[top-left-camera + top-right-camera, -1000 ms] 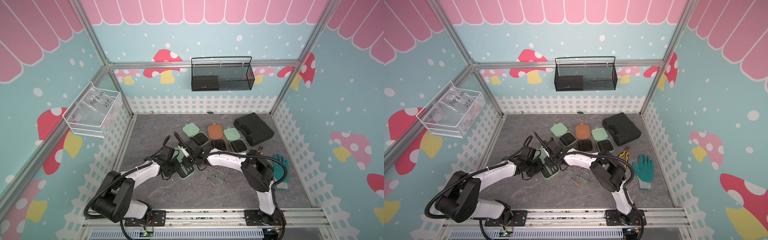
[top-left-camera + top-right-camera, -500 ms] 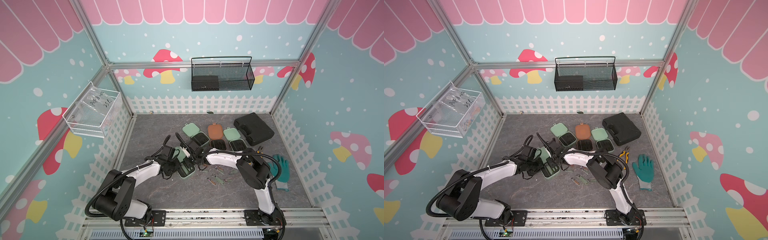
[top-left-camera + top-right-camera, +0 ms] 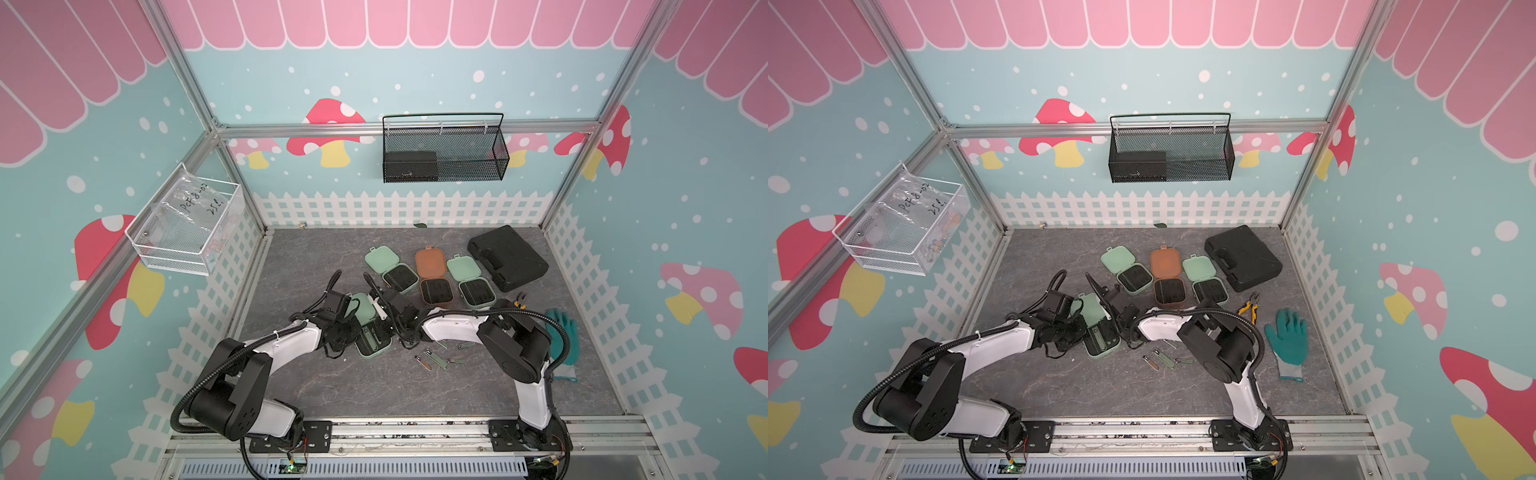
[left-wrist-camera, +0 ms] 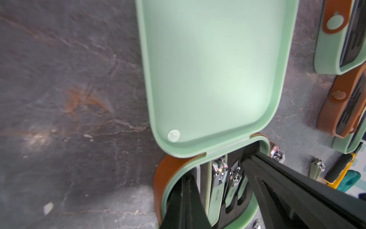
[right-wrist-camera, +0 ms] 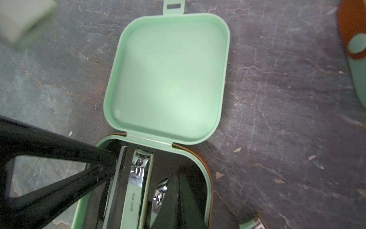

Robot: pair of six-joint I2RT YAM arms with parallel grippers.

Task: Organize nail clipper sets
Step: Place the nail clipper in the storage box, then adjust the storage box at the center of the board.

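Your left pincer (image 4: pixel 215 165) and right pincer (image 5: pixel 146 166) sit closed inside the near case (image 5: pixel 168 79). The clippers (image 5: pixel 136 184) look light and slick, so pinch them midway.

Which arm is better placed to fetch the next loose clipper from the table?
Probably the right. The loose clippers lie on the right gripper's side of the near case; the left gripper is across it.

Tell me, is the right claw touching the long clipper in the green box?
Apart. In the right wrist view the small clipper and a strip of black insert lie between the right gripper and the long clipper.
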